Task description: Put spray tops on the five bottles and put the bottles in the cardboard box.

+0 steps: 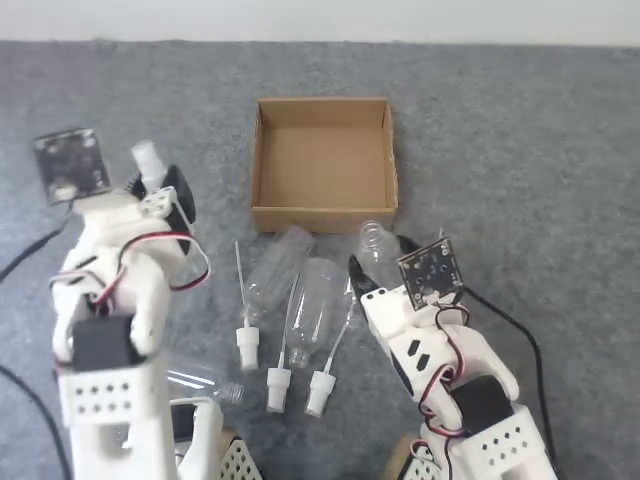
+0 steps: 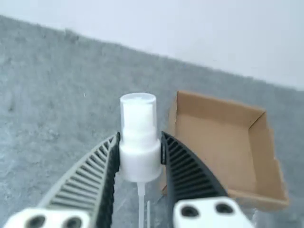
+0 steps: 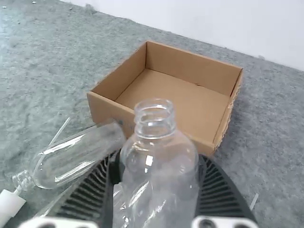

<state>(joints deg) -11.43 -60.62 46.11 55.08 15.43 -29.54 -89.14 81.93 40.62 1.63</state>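
Note:
My left gripper [image 2: 138, 156] is shut on a white spray top [image 2: 138, 137], held upright with its thin tube hanging down; from above the spray top [image 1: 148, 163] sits left of the cardboard box [image 1: 325, 160]. An open-necked clear bottle [image 3: 159, 166] stands upright in my right gripper [image 3: 156, 190], which is shut on it just in front of the cardboard box [image 3: 175, 95]; from above that bottle [image 1: 376, 252] is near the box's front right corner. Two clear bottles [image 1: 270, 270] [image 1: 315, 300] lie on the carpet between the arms, beside three loose spray tops [image 1: 248, 345] [image 1: 278, 385] [image 1: 320, 390].
Another clear bottle [image 1: 200, 380] lies on its side by the left arm's base. Grey carpet covers the table, with open room to the box's left and right. The empty box is open at the top.

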